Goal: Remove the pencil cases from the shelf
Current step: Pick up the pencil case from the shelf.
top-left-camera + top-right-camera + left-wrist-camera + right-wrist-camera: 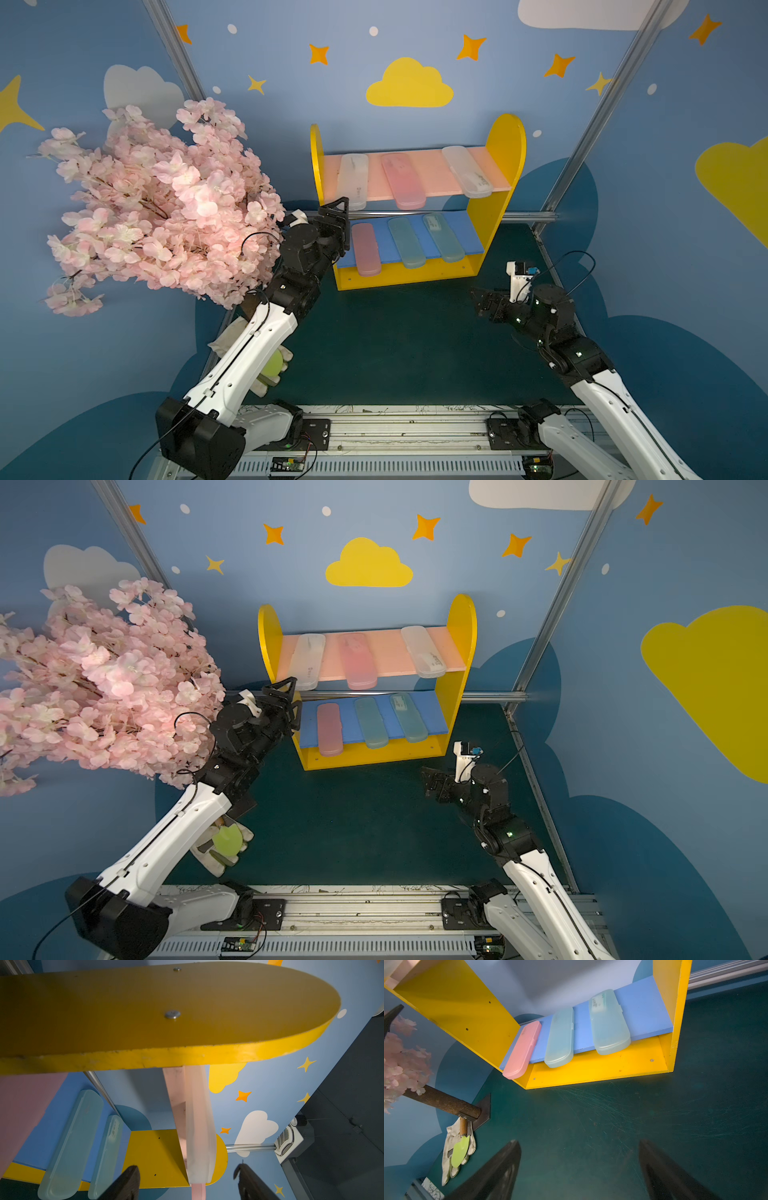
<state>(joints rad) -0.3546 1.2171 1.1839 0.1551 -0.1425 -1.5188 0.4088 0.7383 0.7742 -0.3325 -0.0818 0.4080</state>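
The left gripper is held open around the near end of the leftmost frosted pencil case. The right gripper is spread wide, empty.

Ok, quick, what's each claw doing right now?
Left claw: open, at the end of the frosted pencil case, not gripping it.
Right claw: open, holding nothing.

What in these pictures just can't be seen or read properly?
Left clear case: near end covered by the left tool in a top view.
Right clear case, label print: too small in both top views.
Glove: partly under the left arm in a top view.
Upper board: cut off at the edge of the right wrist view.
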